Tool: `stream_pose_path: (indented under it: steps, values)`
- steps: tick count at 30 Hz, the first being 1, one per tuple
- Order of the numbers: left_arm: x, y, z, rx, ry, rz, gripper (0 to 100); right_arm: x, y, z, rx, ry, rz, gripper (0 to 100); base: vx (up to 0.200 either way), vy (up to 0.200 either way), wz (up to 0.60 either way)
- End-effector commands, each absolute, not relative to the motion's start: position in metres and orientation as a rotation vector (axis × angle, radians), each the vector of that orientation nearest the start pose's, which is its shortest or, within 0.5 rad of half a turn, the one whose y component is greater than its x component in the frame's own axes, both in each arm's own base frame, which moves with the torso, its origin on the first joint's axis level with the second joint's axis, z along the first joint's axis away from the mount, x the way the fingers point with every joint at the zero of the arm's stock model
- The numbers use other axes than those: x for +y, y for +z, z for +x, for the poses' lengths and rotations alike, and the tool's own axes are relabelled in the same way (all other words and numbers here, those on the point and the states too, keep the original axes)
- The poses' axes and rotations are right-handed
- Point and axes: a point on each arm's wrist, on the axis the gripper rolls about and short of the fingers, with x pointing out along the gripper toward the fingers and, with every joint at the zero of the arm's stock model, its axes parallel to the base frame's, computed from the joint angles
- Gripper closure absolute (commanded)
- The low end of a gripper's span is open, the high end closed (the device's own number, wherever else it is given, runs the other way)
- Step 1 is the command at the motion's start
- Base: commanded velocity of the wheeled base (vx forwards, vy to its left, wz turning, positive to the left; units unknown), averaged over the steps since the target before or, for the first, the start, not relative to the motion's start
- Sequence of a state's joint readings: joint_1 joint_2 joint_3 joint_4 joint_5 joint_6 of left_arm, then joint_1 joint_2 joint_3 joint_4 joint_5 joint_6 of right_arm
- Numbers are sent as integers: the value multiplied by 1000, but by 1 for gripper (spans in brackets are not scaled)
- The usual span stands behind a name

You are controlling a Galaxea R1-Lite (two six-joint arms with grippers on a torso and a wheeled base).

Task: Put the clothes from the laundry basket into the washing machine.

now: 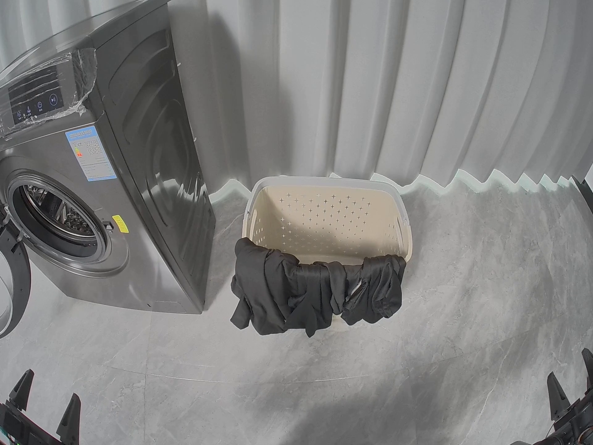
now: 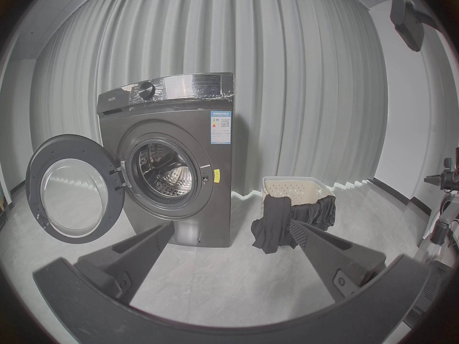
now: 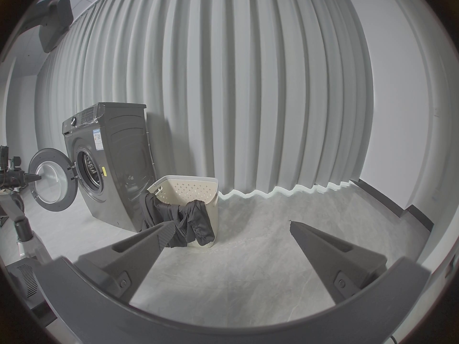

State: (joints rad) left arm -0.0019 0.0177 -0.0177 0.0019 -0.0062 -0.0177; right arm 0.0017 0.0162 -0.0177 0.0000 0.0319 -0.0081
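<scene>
Black fabric clothes (image 1: pixel 309 292) are hanging over the cream perforated laundry basket's (image 1: pixel 327 182) rim. A grey washing machine (image 1: pixel 148 156) is standing beside it. The left gripper (image 2: pixel 230 229) and right gripper (image 3: pixel 232 229) are holding their fingers open and empty.

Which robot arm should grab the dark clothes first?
Probably the left. The left gripper and right gripper are both open, about equally far from the dark clothes draped over the front rim of the laundry basket, but the open washing machine stands on the left.
</scene>
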Motion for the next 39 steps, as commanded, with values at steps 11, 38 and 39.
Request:
stream_pose_path:
  steps: [11,38,39]
  values:
    - [0,76,-23,0,-8,-18,0,1,77,-23,-14,34,-5,0,127,0,0]
    - [0,76,-23,0,-8,-14,0,16,125,143,616,285,68,0,37,0,0]
    - [0,76,-23,0,-8,-14,0,16,125,143,616,285,68,0,0,0,0]
